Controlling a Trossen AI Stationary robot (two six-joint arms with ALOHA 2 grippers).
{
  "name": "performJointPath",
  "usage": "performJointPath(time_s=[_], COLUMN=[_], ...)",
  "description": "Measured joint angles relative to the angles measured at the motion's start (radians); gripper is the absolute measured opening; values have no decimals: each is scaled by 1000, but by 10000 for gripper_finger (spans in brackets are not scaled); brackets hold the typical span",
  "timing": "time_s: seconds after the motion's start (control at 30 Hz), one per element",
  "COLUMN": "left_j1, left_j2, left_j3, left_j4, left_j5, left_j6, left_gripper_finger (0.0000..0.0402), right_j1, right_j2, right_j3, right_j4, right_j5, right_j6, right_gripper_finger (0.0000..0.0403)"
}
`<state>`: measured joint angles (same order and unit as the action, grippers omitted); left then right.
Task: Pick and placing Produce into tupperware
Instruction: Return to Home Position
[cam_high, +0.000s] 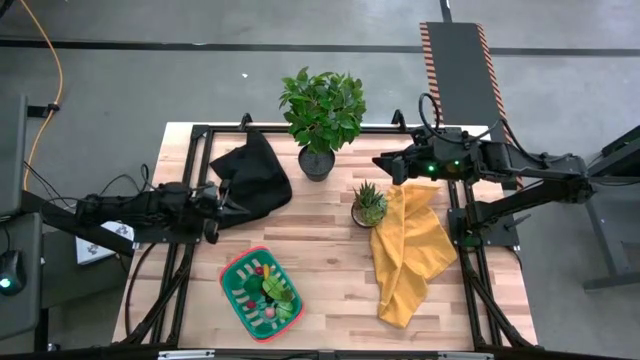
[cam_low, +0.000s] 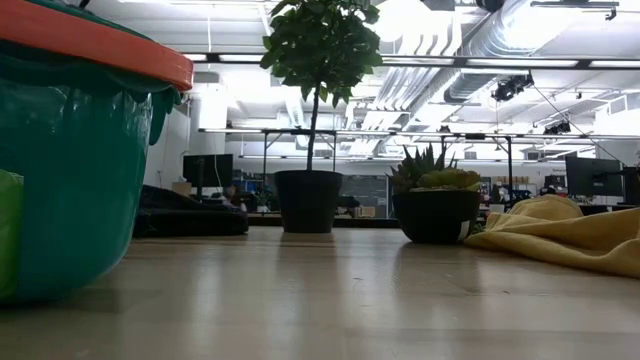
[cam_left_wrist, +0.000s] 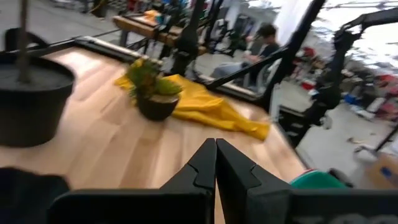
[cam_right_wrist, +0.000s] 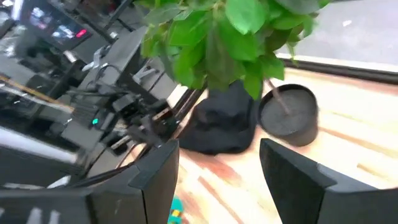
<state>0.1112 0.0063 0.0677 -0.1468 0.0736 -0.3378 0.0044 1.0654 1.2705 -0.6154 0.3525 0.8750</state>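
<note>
Produce (cam_high: 270, 288) all inside tupperware (cam_high: 232, 270); none loose on counter (cam_high: 320, 250). Step looks like homing. Left tool (cam_left_wrist: 216, 144) pinched together, empty. Right tool (cam_right_wrist: 217, 149) half open. Both well apart from tupperware. Next: probably just park arms.

High view straight down, low view level, close beside tupperware (cam_low: 70, 160), both showing leafy plant (cam_high: 322, 105)
</note>
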Motion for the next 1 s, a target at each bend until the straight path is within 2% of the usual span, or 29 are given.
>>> performJointPath(time_s=[0.1, 0.27, 0.37, 0.53, 0.57, 0.7, 0.8, 1.0], left_j1=[0, 0, 0, 0, 0, 0, 0, 0], left_j2=[0, 1, 10, 9, 10, 10, 9, 9], left_j3=[2, 3, 3, 3, 3, 3, 3, 3], left_j4=[-22, -22, -22, -22, -22, -21, -21, -21], left_j5=[-47, -41, -41, -41, -41, -41, -41, -41], left_j6=[1, 10, 56, 71, 71, 71, 71, 71], left_gripper_finger=[0, 0, 0, 0, 0, 3, 2, 2], right_j1=[0, 9, 46, 123, 141, 214, 261, 300], right_j2=[-29, -152, -223, -301, -310, -328, -341, -433], right_j3=[0, 1, 1, 1, 1, 0, -25, -223], right_j4=[67, 216, 224, 216, 217, 208, 208, 319], right_j5=[-14, -12, -12, -61, -77, -101, -101, -94], right_j6=[-34, -165, -237, -337, -359, -436, -523, -606], right_gripper_finger=[215, 189, 142, 23, 12, 17, 4, 1])
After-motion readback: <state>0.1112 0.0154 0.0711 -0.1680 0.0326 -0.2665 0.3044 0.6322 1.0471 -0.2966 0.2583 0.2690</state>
